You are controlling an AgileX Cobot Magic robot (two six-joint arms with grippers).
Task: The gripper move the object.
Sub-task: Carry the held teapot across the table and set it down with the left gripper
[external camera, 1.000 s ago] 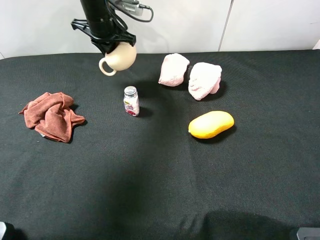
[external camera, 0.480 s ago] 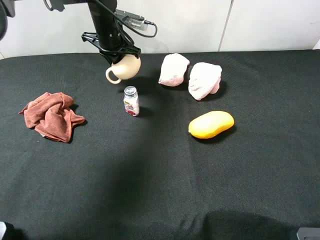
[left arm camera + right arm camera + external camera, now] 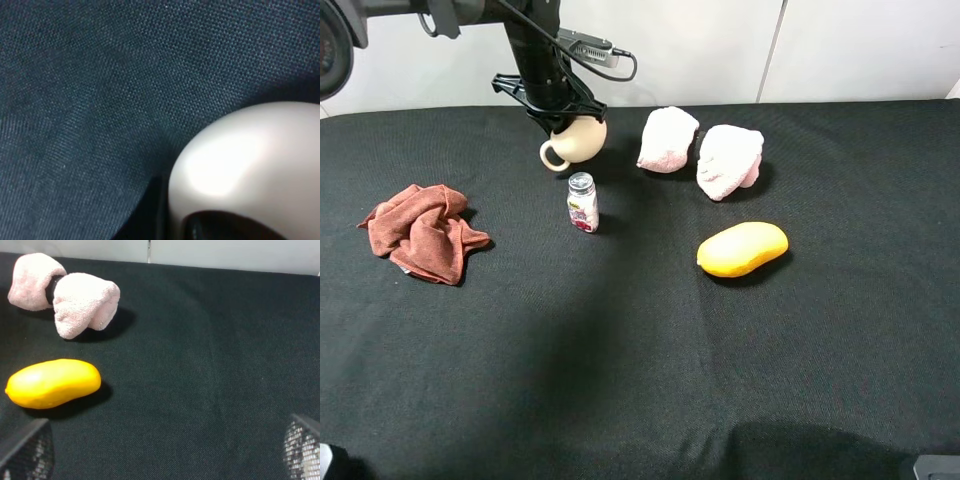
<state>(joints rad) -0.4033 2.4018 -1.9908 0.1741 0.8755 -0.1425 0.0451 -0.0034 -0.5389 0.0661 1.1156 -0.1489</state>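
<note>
The cream-white teapot (image 3: 576, 140) hangs under my left gripper (image 3: 560, 118) at the back of the black table, loop handle toward the left, low over the cloth. The black jaws are shut on its top. In the left wrist view the teapot (image 3: 250, 165) fills the lower right of the frame close up over the dark cloth. My right gripper (image 3: 160, 460) is open, its two fingertips at the frame corners, with nothing between them. It is off the exterior view.
A small white-capped bottle (image 3: 582, 203) stands just in front of the teapot. Two pink cloth bundles (image 3: 705, 148) lie to its right, a yellow oval object (image 3: 742, 248) in front of them. A crumpled reddish cloth (image 3: 420, 232) lies at left.
My left gripper has carried the teapot down and to the right, closer to the table, behind the bottle.
</note>
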